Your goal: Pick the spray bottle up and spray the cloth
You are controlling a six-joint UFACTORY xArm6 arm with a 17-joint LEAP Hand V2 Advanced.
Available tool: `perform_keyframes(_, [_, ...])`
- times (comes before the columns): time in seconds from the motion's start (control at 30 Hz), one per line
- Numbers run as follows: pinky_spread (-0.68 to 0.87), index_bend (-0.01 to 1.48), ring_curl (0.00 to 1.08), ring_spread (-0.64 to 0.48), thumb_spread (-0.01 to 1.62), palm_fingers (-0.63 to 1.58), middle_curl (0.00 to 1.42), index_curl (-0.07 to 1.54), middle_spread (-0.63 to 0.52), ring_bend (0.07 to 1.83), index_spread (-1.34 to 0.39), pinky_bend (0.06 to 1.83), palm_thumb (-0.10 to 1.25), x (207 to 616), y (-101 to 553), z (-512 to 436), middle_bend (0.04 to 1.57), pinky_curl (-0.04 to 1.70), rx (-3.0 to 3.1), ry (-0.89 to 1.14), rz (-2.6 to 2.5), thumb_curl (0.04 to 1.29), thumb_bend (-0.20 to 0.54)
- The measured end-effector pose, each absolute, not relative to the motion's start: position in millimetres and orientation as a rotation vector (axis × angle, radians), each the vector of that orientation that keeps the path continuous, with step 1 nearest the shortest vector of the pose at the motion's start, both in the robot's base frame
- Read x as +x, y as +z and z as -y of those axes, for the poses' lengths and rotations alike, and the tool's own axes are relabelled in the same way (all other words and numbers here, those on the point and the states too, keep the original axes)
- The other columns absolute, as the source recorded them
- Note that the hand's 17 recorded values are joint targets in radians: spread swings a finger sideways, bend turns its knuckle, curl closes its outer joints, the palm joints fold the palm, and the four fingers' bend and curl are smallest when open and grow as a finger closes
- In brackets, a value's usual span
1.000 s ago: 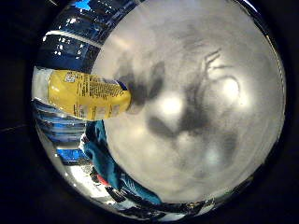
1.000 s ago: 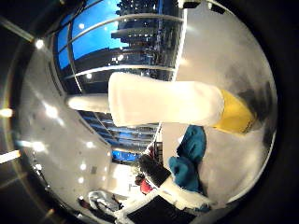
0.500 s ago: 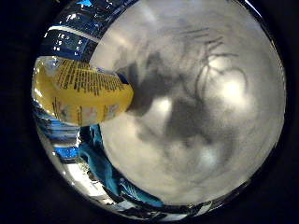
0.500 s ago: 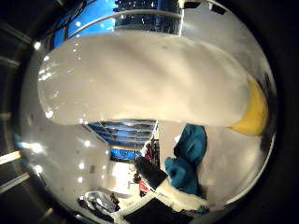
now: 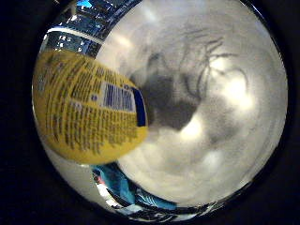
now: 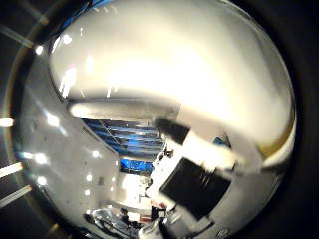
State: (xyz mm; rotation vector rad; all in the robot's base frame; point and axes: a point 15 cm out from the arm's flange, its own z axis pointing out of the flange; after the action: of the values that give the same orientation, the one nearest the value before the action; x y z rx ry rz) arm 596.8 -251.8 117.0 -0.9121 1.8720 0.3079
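Now the yellow-labelled plastic spray bottle (image 5: 89, 110) lies on the pale grey tabletop (image 5: 225, 140), large in the little-finger-side palm view, so it sits close against the palm. A white-and-black part of the robot hand (image 6: 199, 169) shows; whether its fingers are curled I cannot tell. The teal cloth (image 5: 119, 180) lies just beside the bottle. Best, I judge, to wrap the body squarely before lifting.

Surface: a pale white table top (image 5: 220, 154), mottled with bright light patches and dark shadows.
Spray bottle (image 5: 86, 110): yellow printed label with a blue panel; whether it rests on the table cannot be told.
Cloth (image 5: 119, 185): teal-blue, lying on the table just beside the bottle, at the table's edge.
Shadows: darkest patch on the table right next to the bottle.
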Motion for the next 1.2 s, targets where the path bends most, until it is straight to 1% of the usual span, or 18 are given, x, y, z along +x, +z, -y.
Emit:
perform_keyframes(0.03, [-0.18, 0.27, 0.46, -0.15, 0.96, 1.18, 0.57, 0.34, -0.15, 0.94, -0.35, 0.76, 0.59, 597, 117, 252, 0.71, 0.38, -0.912, 0.307, -1.872, 0.31, -0.011])
perform_keyframes(0.07, [-0.23, 0.34, 0.48, -0.16, 0.97, 1.29, 0.6, 0.38, -0.15, 0.96, -0.37, 0.83, 0.62, 597, 117, 252, 0.77, 0.42, -0.91, 0.306, -1.871, 0.32, -0.007])
perform_keyframes(0.13, [-0.29, 0.52, 0.52, -0.18, 0.97, 1.29, 0.66, 0.49, -0.15, 1.05, -0.4, 0.95, 0.68, 599, 119, 253, 0.89, 0.48, -0.891, 0.306, -1.865, 0.32, -0.009])
perform_keyframes(0.2, [-0.29, 0.68, 0.55, -0.19, 0.98, 1.29, 0.7, 0.58, -0.14, 1.12, -0.39, 1.05, 0.75, 601, 123, 254, 0.99, 0.54, -0.872, 0.304, -1.851, 0.33, -0.006])
perform_keyframes(0.23, [-0.29, 0.7, 0.56, -0.19, 0.98, 1.29, 0.7, 0.59, -0.14, 1.13, -0.39, 1.06, 0.75, 601, 124, 258, 1.01, 0.55, -0.856, 0.298, -1.847, 0.33, -0.006])
perform_keyframes(0.27, [-0.28, 0.78, 0.57, -0.19, 0.98, 1.3, 0.72, 0.63, -0.14, 1.16, -0.38, 1.11, 0.81, 599, 125, 263, 1.07, 0.57, -0.844, 0.293, -1.845, 0.34, 0.006])
perform_keyframes(0.3, [-0.26, 0.88, 0.59, -0.19, 0.98, 1.26, 0.74, 0.69, -0.13, 1.22, -0.35, 1.16, 0.86, 598, 125, 266, 1.13, 0.62, -0.837, 0.29, -1.844, 0.36, 0.001])
perform_keyframes(0.4, [-0.23, 1.01, 0.63, -0.19, 0.98, 1.2, 0.76, 0.77, -0.13, 1.3, -0.31, 1.24, 0.91, 591, 129, 278, 1.23, 0.7, -0.82, 0.284, -1.838, 0.38, -0.012])
perform_keyframes(0.5, [-0.22, 1.07, 0.65, -0.19, 0.98, 1.17, 0.77, 0.8, -0.12, 1.34, -0.28, 1.26, 0.93, 588, 135, 281, 1.27, 0.74, -0.816, 0.287, -1.825, 0.4, -0.012])
perform_keyframes(0.6, [-0.2, 1.12, 0.67, -0.19, 1.0, 1.15, 0.77, 0.82, -0.12, 1.37, -0.26, 1.29, 0.98, 583, 144, 280, 1.31, 0.81, -0.818, 0.317, -1.79, 0.43, -0.004])
perform_keyframes(0.7, [-0.18, 1.16, 0.68, -0.2, 1.01, 1.12, 0.76, 0.83, -0.1, 1.39, -0.23, 1.29, 1.05, 577, 159, 271, 1.35, 0.9, -0.832, 0.367, -1.744, 0.47, -0.003])
perform_keyframes(0.8, [-0.17, 1.18, 0.69, -0.19, 1.02, 1.12, 0.75, 0.83, -0.09, 1.4, -0.22, 1.27, 1.07, 568, 180, 254, 1.37, 0.96, -0.896, 0.428, -1.697, 0.5, -0.005])
perform_keyframes(0.9, [-0.16, 1.19, 0.71, -0.19, 1.02, 1.11, 0.74, 0.83, -0.09, 1.4, -0.21, 1.24, 1.08, 551, 191, 245, 1.39, 1.04, -0.973, 0.487, -1.719, 0.53, -0.011])
perform_keyframes(1.03, [-0.15, 1.2, 0.71, -0.19, 1.02, 1.11, 0.72, 0.82, -0.08, 1.4, -0.21, 1.21, 1.08, 518, 199, 245, 1.4, 1.12, -1.097, 0.577, -1.809, 0.57, -0.011])
perform_keyframes(1.2, [-0.14, 1.2, 0.72, -0.2, 1.01, 1.11, 0.7, 0.81, -0.08, 1.4, -0.2, 1.15, 1.07, 469, 245, 229, 1.41, 1.23, -1.362, 0.776, -1.821, 0.6, -0.013])
